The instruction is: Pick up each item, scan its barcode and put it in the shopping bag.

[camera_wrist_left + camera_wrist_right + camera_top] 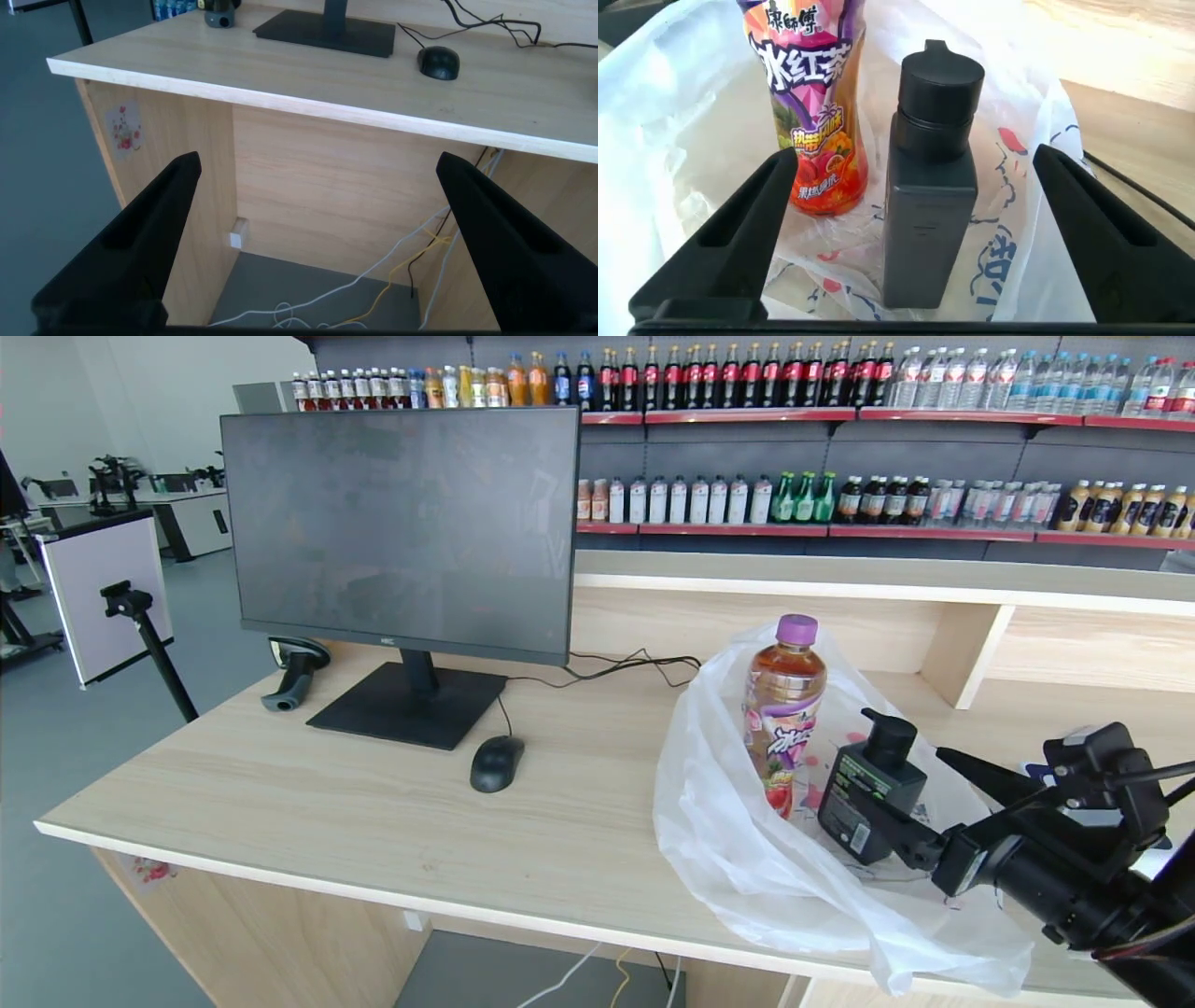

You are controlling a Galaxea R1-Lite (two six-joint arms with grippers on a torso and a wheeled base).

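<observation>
Reading this as the release end of a placement, on my judgement. The squat black plastic bottle with a pump top (864,798) stands upright inside the crumpled white plastic shopping bag (747,859) on the pale wood-grain counter (373,803). The tall orange tea bottle with a purple cap (784,719) is just beside it, at its 10 o'clock in the head view.

Right gripper (920,803): fingers spread wide, clamped on nothing. The black bottle sits in the gap between them, at about 10 o'clock from the wrist. The right wrist view shows bag film on both sides between the bottle and each finger, so I judge there is no contact.

Plan for a clean exit:
- Back straight out toward 4 o'clock along the finger axis, with the fingers held wide.
- Make no sideways sweep. The bottle stands on soft film with the tea bottle close by, so a brush could tip either one.
- Watch the nearer finger for snagged bag film, and lift a little before retreating.

Left gripper (318,159): fingers apart and empty, held low before the counter's front edge.

The black handheld barcode scanner (294,672) lies near the counter's 9 o'clock end, well apart from the bag.
</observation>
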